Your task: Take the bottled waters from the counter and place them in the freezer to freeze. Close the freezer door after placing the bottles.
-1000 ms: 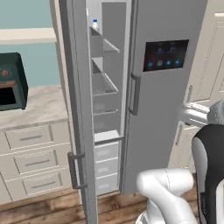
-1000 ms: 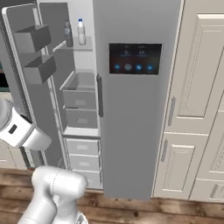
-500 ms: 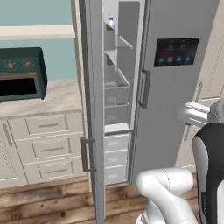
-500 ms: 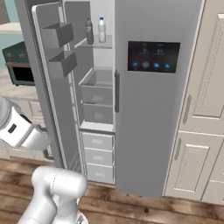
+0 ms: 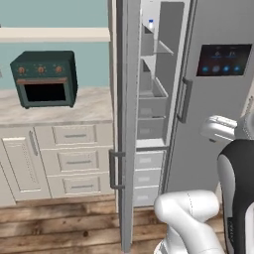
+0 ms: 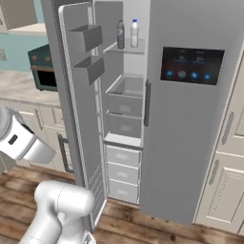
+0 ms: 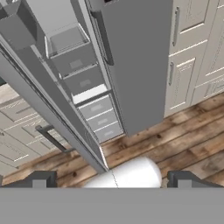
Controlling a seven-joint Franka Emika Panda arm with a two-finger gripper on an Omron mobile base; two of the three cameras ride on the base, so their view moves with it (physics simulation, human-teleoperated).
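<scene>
I see both bottled waters (image 6: 127,34) standing upright side by side on the top shelf of the freezer (image 6: 125,109), the grey one left of the whitish blue-capped one, while the freezer door (image 6: 80,105) hangs wide open with its bins facing inward. My gripper (image 7: 112,180) is well below and clear of them, fingers spread wide with nothing between, looking down past the door's edge at the lower drawers and the wood floor (image 7: 175,140). The arm folds low by the base, and the counter (image 5: 54,109) with the green toaster oven (image 5: 44,79) lies left of the door.
</scene>
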